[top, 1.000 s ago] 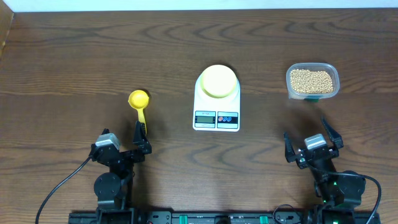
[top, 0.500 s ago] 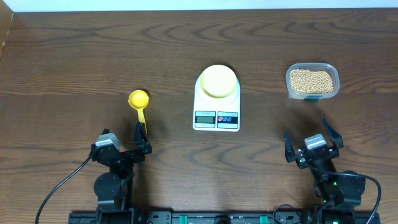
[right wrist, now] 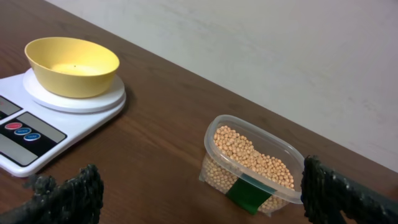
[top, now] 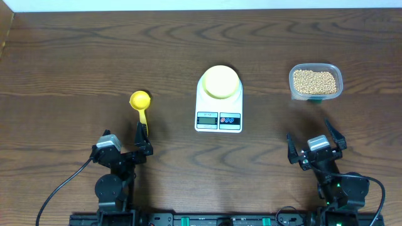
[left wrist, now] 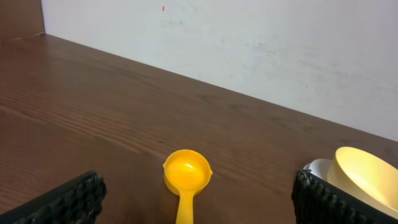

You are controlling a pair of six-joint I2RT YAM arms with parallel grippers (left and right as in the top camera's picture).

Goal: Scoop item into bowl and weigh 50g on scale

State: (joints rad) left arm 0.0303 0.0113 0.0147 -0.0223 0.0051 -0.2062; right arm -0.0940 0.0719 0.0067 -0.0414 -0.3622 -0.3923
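The pale-yellow bowl (top: pixel 220 81) stands empty on the white scale (top: pixel 218 116) at the table's middle; both also show in the right wrist view, the bowl (right wrist: pixel 72 65) on the scale (right wrist: pixel 37 134). Tan beans (top: pixel 315 81) fill a clear plastic tub (top: pixel 336 72) at the right, seen close in the right wrist view (right wrist: pixel 249 155). A bright yellow scoop (top: pixel 141 103) lies at the left, its cup away from me (left wrist: pixel 186 173). My left gripper (top: pixel 139 144) is open and empty just behind the scoop's handle. My right gripper (top: pixel 316 143) is open and empty, short of the tub.
The dark wooden table (top: pixel 94 50) ends at a white wall at the back (left wrist: pixel 249 43). A green label (right wrist: pixel 247 194) is on the tub's near side.
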